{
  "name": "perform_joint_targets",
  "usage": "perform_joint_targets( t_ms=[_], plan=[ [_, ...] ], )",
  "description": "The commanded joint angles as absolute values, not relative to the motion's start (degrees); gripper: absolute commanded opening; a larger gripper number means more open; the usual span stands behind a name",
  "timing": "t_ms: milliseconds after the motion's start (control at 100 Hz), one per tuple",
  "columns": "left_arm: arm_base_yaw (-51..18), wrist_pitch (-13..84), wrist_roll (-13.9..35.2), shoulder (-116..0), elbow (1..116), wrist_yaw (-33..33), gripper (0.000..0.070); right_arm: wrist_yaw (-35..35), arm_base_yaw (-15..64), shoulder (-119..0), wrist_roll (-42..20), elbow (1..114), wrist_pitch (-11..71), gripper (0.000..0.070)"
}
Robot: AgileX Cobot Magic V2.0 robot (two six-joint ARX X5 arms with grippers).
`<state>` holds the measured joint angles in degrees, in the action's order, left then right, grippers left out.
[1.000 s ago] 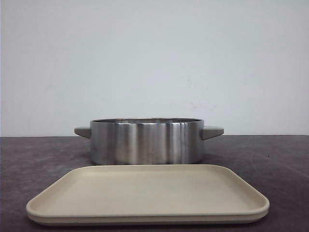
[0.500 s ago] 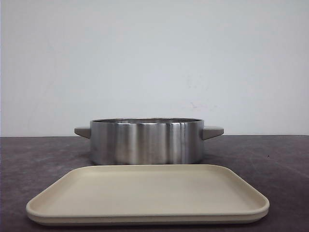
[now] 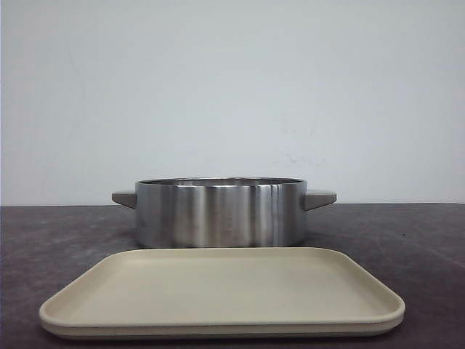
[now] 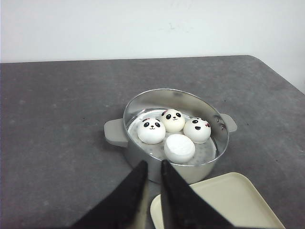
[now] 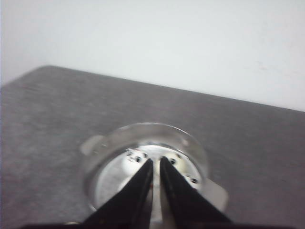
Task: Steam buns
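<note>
We see a dark table (image 3: 65,233) bearing a beige tray (image 3: 221,291), behind it a steel pot (image 3: 220,212). Inside sit four buns (image 4: 172,130), one face-down. Our left gripper (image 4: 152,167) and right gripper (image 5: 156,163) hover nearly closed, holding nothing.

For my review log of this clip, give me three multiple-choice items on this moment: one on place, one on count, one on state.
1. Where are the buns?
A. on the tray
B. in the steel pot
C. on the bare table

2. How many buns show?
A. two
B. four
C. six

3. What does the left pincer hold?
A. nothing
B. a bun
C. the tray

Key: 1 B, they sit inside the steel pot; 2 B, three panda faces plus one turned-over bun; 3 A, nothing lies between its nearly closed fingers, and the beige tray lies bare.
</note>
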<state>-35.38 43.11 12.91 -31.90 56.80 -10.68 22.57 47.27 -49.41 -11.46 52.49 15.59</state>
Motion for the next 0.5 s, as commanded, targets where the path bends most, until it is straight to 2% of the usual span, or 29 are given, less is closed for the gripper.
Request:
perform_joint_targets(
  t_ms=[0, 110, 390, 490],
  plan=[
    [-35.64, 42.37, 13.10, -32.12, 57.47, -10.94, 0.0000, 22.94, 45.58, -47.62, -11.11, 50.78, 15.57, 0.0016],
    [-35.64, 42.37, 13.10, -32.10, 57.47, -10.94, 0.0000, 22.48, 40.60, -42.63, -11.11, 44.25, 13.06, 0.0016],
    [-35.64, 42.39, 13.10, -32.10, 57.47, -10.94, 0.0000, 15.11, 24.91, -24.40, -10.72, 18.31, -3.75, 0.0016],
    [-35.64, 42.37, 13.10, -32.10, 57.47, -10.94, 0.0000, 14.66, 19.59, -17.85, -9.96, 11.20, -4.95, 0.0016]
  ],
)
